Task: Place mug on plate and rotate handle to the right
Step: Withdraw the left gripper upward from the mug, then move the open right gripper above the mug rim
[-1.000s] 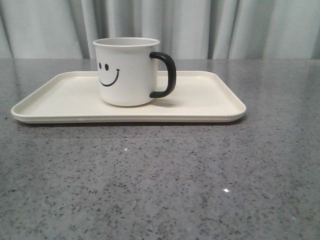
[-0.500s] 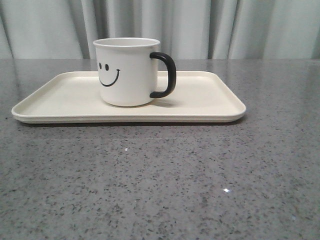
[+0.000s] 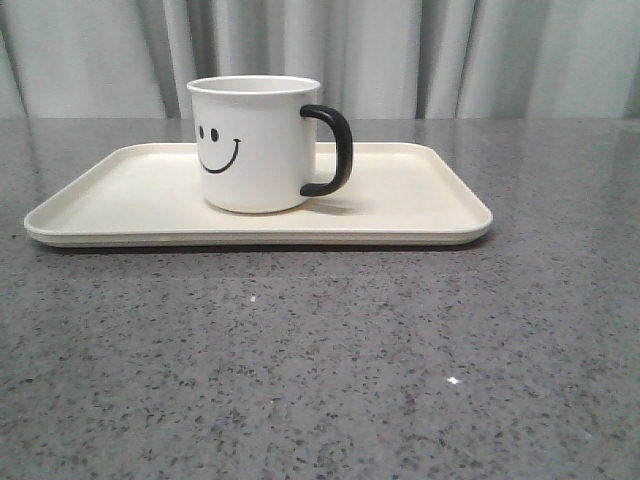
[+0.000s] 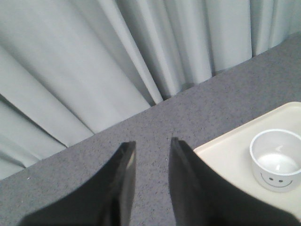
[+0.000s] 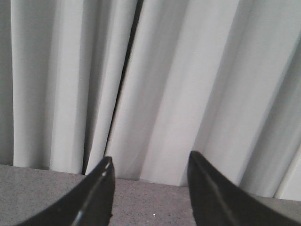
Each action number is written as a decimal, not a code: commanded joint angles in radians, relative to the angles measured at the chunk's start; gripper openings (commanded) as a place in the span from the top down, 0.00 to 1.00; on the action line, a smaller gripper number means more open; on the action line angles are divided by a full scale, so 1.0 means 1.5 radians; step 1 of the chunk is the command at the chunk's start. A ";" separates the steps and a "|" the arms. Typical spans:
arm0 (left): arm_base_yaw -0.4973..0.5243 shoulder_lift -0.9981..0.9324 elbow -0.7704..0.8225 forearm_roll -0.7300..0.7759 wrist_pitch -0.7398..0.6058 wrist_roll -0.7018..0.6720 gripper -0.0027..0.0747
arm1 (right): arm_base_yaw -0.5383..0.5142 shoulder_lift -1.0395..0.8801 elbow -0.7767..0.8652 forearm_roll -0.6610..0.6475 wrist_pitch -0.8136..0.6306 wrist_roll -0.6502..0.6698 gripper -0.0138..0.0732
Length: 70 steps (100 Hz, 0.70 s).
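Note:
The white mug (image 3: 253, 145) with a black smiley face stands upright on the cream plate (image 3: 420, 200), left of the plate's middle. Its black handle (image 3: 333, 150) points to the right. The mug also shows in the left wrist view (image 4: 275, 159), standing on the plate (image 4: 225, 157), off to one side of the fingers. My left gripper (image 4: 151, 143) is open and empty above the grey table, apart from the plate. My right gripper (image 5: 149, 162) is open and empty, facing the curtain. Neither gripper shows in the front view.
A grey speckled table (image 3: 320, 360) stretches in front of the plate. A pale pleated curtain (image 3: 400, 50) hangs along the table's far edge and fills most of the right wrist view (image 5: 188, 70).

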 commanded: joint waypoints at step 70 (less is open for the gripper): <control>-0.004 -0.200 0.325 0.216 -0.018 -0.178 0.99 | 0.011 0.016 -0.023 -0.002 -0.077 -0.004 0.41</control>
